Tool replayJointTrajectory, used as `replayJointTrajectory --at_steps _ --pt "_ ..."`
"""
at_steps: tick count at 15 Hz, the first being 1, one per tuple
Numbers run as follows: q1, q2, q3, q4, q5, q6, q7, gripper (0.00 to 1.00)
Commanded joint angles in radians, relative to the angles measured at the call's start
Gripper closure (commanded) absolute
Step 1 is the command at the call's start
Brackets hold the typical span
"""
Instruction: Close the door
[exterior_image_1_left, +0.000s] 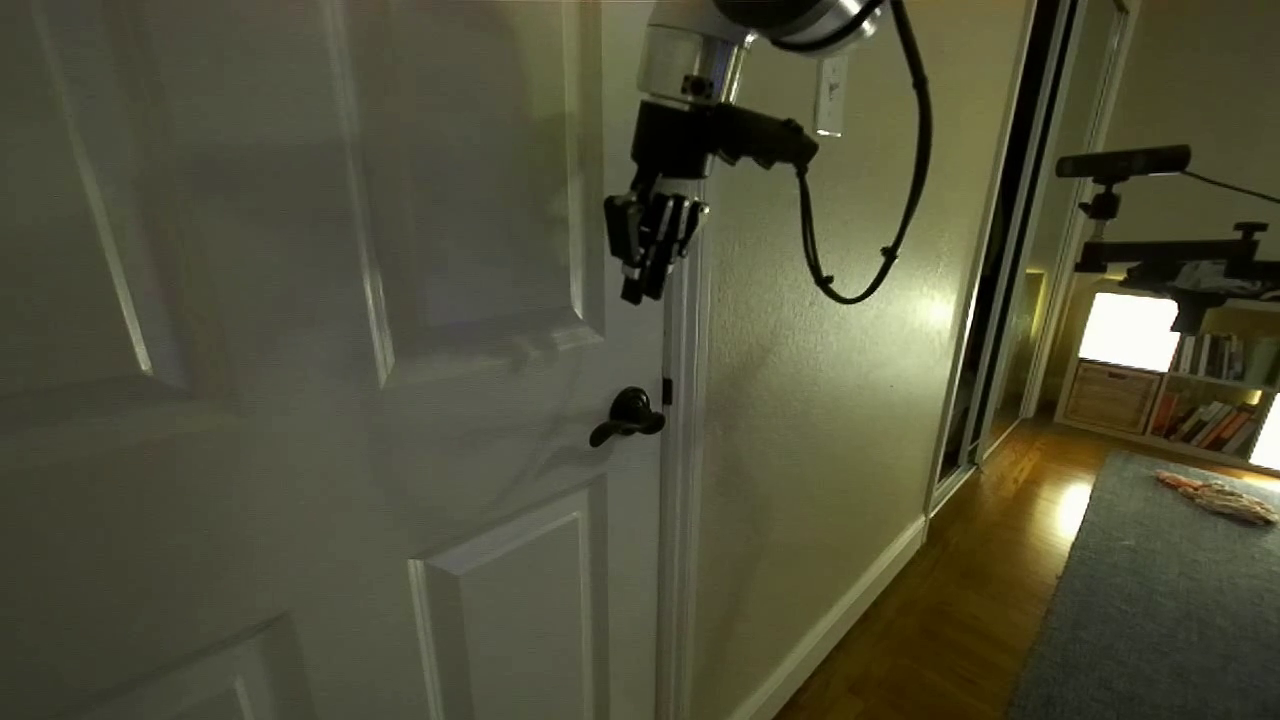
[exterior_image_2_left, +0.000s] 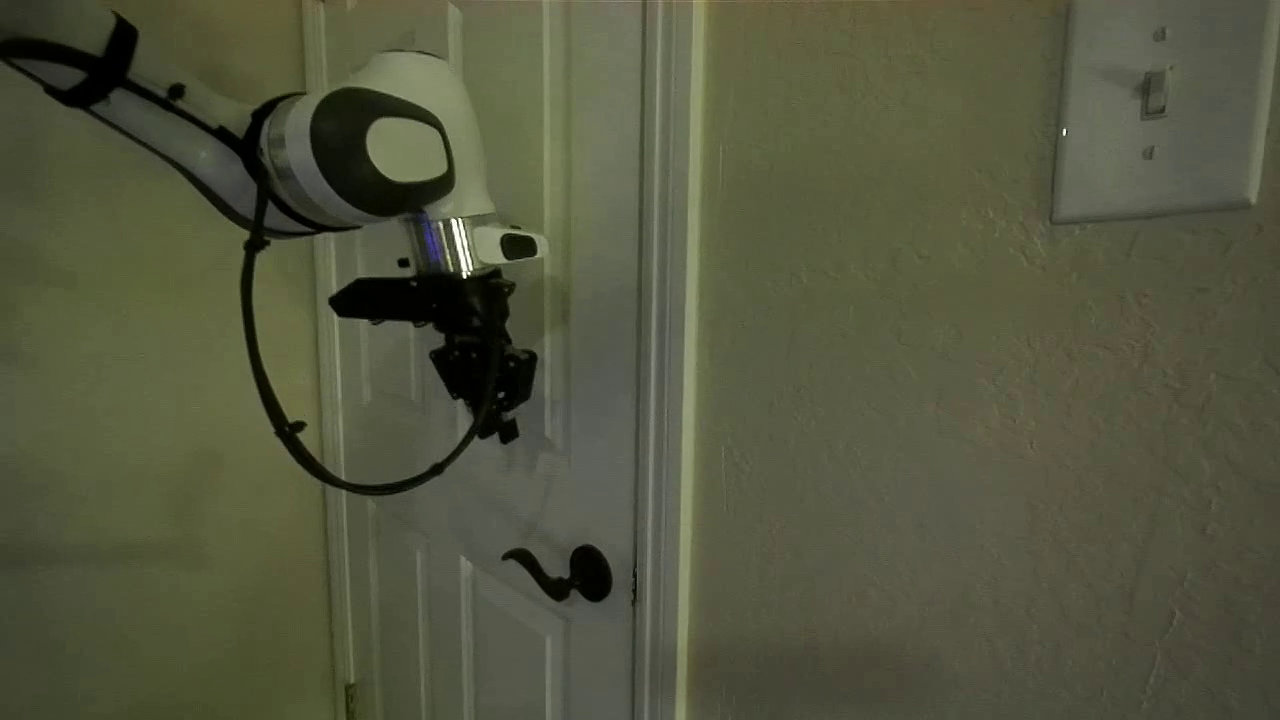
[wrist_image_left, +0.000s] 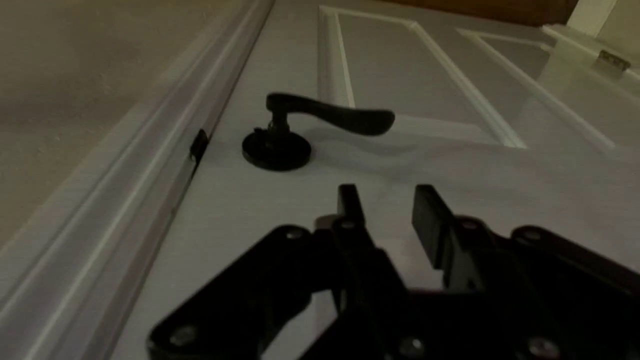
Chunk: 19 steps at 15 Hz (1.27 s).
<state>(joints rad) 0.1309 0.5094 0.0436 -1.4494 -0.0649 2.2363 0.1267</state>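
wrist view: white door (wrist_image_left: 400, 167) ahead, fingers (wrist_image_left: 431, 220) parted before it

the white door takes up much of the view, a panelled face with a dark lever handle (wrist_image_left: 345, 117) near one edge. that edge runs close along the door frame (exterior_image_2_left: 660, 400), a thin dark line between the two; whether it is latched i cannot tell.

seen from the fingers, the white door lies ahead, beyond their tips. they are spread moderately, and pale door face shows through the gap; whether a tip touches it cannot be told. the lever handle sits past the tips, up and to the left in wrist view, its free end toward the right. in both exterior views the fingers hang above the lever handle, apart from it, tips down.

the arm (exterior_image_2_left: 405, 150) spans from the upper left in an exterior view, a black cable (exterior_image_2_left: 370, 489) looped below it. beside the door frame is a textured wall (exterior_image_2_left: 900, 420) with a light switch (exterior_image_2_left: 1158, 120).

farther off in an exterior view are a glossy sliding door (exterior_image_1_left: 1048, 250), a mounted camera (exterior_image_1_left: 1125, 162), a low shelf (exterior_image_1_left: 1220, 381) with books (exterior_image_1_left: 1210, 425), and a grey-blue rug (exterior_image_1_left: 1150, 600) on the wooden floor (exterior_image_1_left: 900, 620), a rumpled bundle (exterior_image_1_left: 1225, 500) lying on it.
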Motion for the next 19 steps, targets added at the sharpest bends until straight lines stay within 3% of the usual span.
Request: replayJointTrajectory --at_steps 1,6,13,14,19 --pt "0.005 -0.213 0.0 -0.234 0.007 -0.126 0.027 0.35" --pt "-0.011 -0.423 0.015 -0.453 0.058 -0.287 0.063 0.03" --pt "-0.025 -0.654 0.018 -0.706 0.146 -0.315 0.138 0.0" --pt "-0.024 -0.555 0.023 -0.603 0.122 -0.317 0.104 0.0" --pt "-0.029 -0.618 0.024 -0.669 0.134 -0.318 0.117 0.0"
